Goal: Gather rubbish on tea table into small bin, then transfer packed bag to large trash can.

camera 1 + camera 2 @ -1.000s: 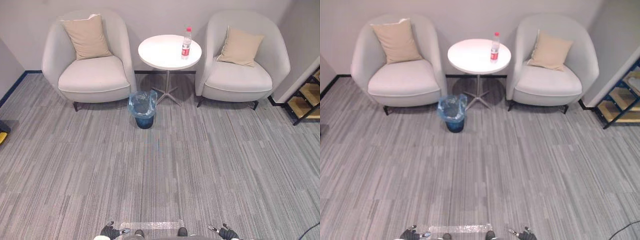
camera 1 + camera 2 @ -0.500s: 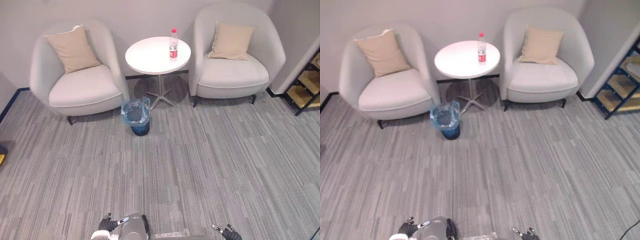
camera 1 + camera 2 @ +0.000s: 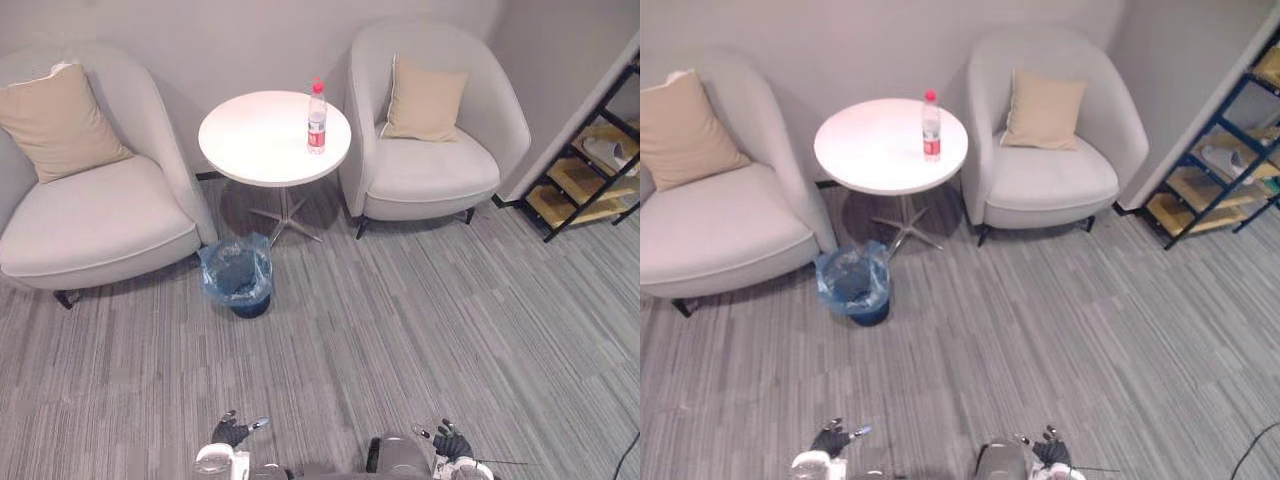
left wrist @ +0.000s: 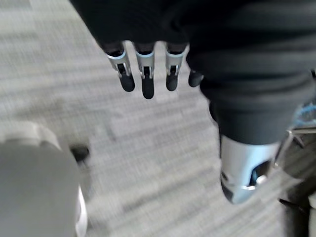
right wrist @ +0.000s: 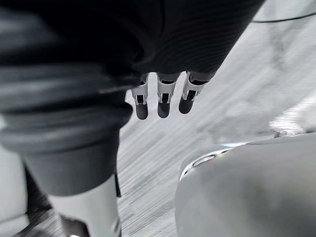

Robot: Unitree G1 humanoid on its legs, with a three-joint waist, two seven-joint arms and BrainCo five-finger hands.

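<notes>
- Left hand (image 4: 144, 79) and right hand (image 5: 163, 102) hang low, fingers straight, holding nothing.
- Far ahead, a clear plastic bottle with a red cap (image 3: 317, 118) stands on the round white tabletop (image 3: 255, 150).
- Near-left, on the floor: a small dark bin (image 3: 238, 278) lined with a crinkled blue bag.

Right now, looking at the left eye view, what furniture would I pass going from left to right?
pale grey armchair with a tan cushion → round white tea table → second pale grey armchair → black metal rack with wooden shelves
</notes>
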